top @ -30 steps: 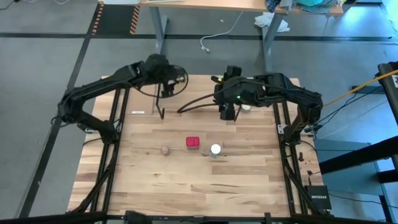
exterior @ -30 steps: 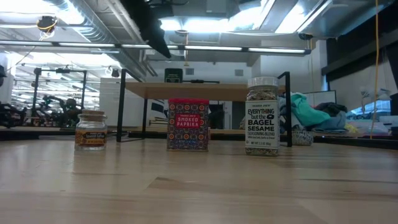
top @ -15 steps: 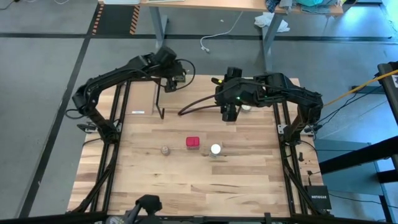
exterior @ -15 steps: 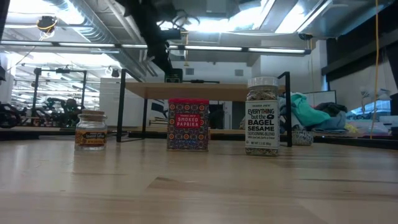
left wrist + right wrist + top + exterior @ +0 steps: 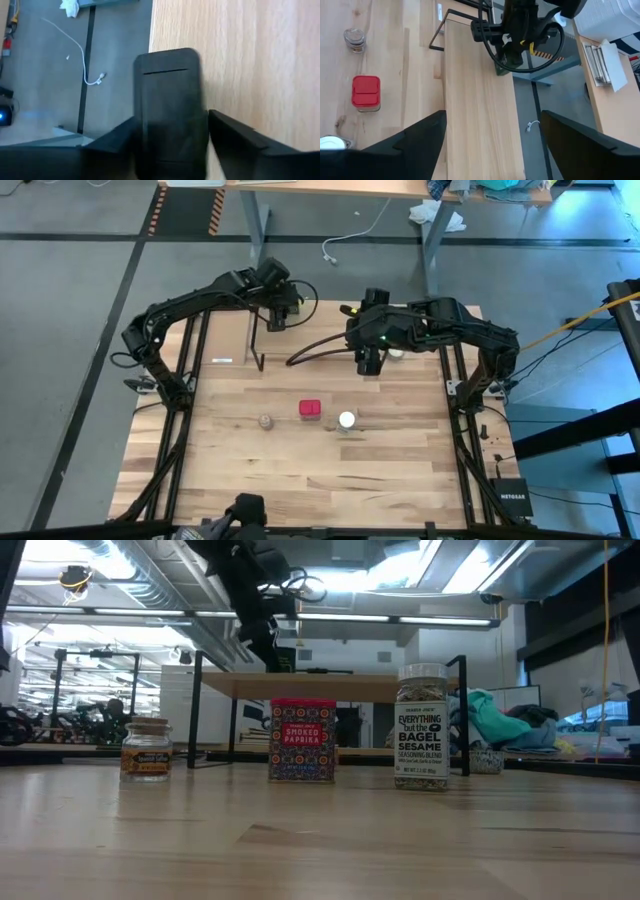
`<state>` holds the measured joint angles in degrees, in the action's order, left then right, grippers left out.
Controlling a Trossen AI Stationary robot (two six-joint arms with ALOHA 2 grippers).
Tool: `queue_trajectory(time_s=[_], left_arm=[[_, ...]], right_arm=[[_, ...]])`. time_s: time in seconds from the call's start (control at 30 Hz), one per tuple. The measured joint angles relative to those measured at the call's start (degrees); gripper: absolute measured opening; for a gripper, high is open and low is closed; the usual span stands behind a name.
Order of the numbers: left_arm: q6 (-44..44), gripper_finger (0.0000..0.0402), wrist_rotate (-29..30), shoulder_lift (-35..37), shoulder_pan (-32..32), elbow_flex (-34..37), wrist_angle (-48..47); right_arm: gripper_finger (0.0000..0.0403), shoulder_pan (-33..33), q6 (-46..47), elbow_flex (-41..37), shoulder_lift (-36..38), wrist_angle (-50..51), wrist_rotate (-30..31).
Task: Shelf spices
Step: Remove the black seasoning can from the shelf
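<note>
- Up on the shelf (image 5: 475,100), near its far-left end, the left gripper (image 5: 170,135) clamps the dark square tin (image 5: 169,100), long axis along the fingers.
- Right gripper (image 5: 490,130) hovers wide over the shelf's right part.
- Tan-grey jar (image 5: 265,421), red box (image 5: 310,409) and white-lidded jar (image 5: 347,420) stand upright in a row mid-worktop, bare wood around.

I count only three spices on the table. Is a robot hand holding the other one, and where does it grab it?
Yes. The left hand grips the dark square tin by its two opposite sides, above the shelf. The right hand holds nothing.

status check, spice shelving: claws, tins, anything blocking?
Left claw shut on dark tin, over the shelf. Right claw open, empty, above the shelf. Red box, tan jar, white-lidded jar on table. Nothing blocking.
</note>
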<state>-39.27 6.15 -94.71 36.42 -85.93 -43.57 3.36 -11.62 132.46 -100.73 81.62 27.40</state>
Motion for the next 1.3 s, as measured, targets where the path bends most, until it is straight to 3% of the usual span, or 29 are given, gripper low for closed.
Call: queue_trajectory(time_s=[0.1,0.13,0.4,0.63,0.87,1.1,1.3], left_arm=[[0.0,0.0114,0.0,0.8,-0.3,0.0,0.0],[0.0,0.0108,0.1,1.3,-0.5,0.0,0.0],[4.0,0.0108,-0.9,8.4,-4.5,0.0,-4.9],[12.5,0.0108,-12.0,17.2,-12.1,0.0,-17.2],[21.3,0.0108,-11.9,18.7,-22.2,4.4,-22.3],[26.6,0.0108,-11.8,18.6,-30.7,14.3,-14.6],[29.7,0.0108,-11.7,18.6,-32.8,21.6,-6.1]], right_arm=[[0.0327,0.0,0.0,0.0,0.0,0.0,0.0],[0.0327,0.0,0.0,0.0,0.0,0.0,0.0],[0.0327,0.0,0.0,0.0,0.0,0.0,0.0],[0.0327,0.0,0.0,0.0,0.0,-0.1,0.3],[0.0327,0.0,-0.7,0.0,0.0,-1.1,0.5],[0.0327,0.0,-1.2,0.0,0.0,-1.4,0.6],[0.0327,0.0,-1.2,0.0,0.0,-1.4,0.6]])
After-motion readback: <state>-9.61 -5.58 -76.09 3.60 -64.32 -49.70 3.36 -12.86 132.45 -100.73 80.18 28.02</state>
